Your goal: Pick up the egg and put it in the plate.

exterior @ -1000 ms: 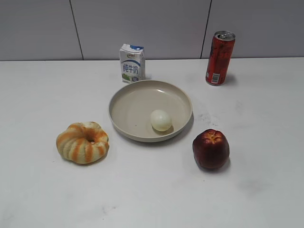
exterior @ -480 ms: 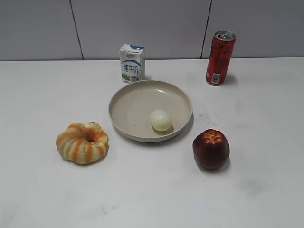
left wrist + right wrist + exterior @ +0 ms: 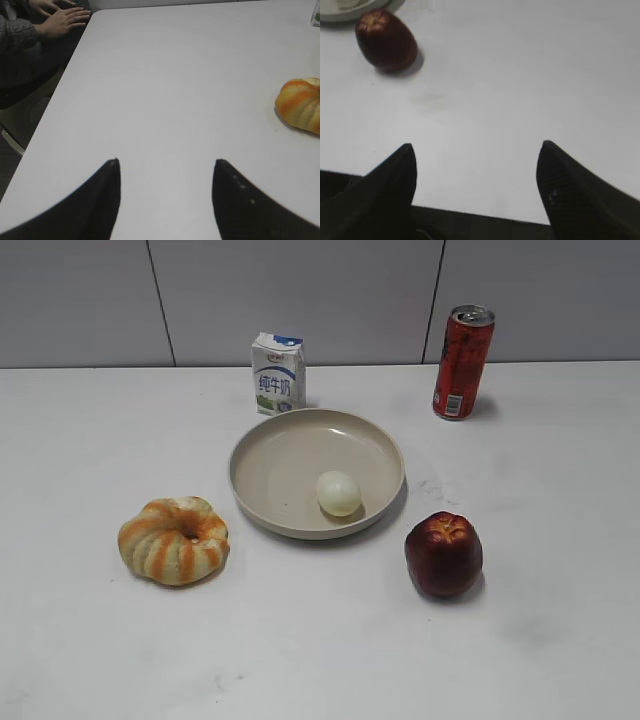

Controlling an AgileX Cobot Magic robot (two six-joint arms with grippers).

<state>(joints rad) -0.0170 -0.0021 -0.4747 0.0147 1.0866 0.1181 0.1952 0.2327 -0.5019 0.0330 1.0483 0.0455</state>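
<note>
White table point(image 3: 560, 540) unchanged; egg point(image 3: 338, 493) stays in plate point(image 3: 262, 462)

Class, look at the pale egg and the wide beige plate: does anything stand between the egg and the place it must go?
Nothing visible does. The small cream-white oval egg already lies inside the large round beige plate, right of its middle. Both open grippers, left and right, hang over bare white table.

Eggs: 1 — egg point(image 3: 338, 493)
Plates: 1 — plate point(image 3: 262, 470)
Apples: 1 — apple point(image 3: 443, 554)
Ring breads: 1 — bread point(image 3: 174, 539)
Milk cartons: 1 — carton point(image 3: 277, 373)
Cans: 1 — can point(image 3: 463, 362)
Grippers: 2 — left gripper point(image 3: 166, 162), right gripper point(image 3: 477, 145)
</note>
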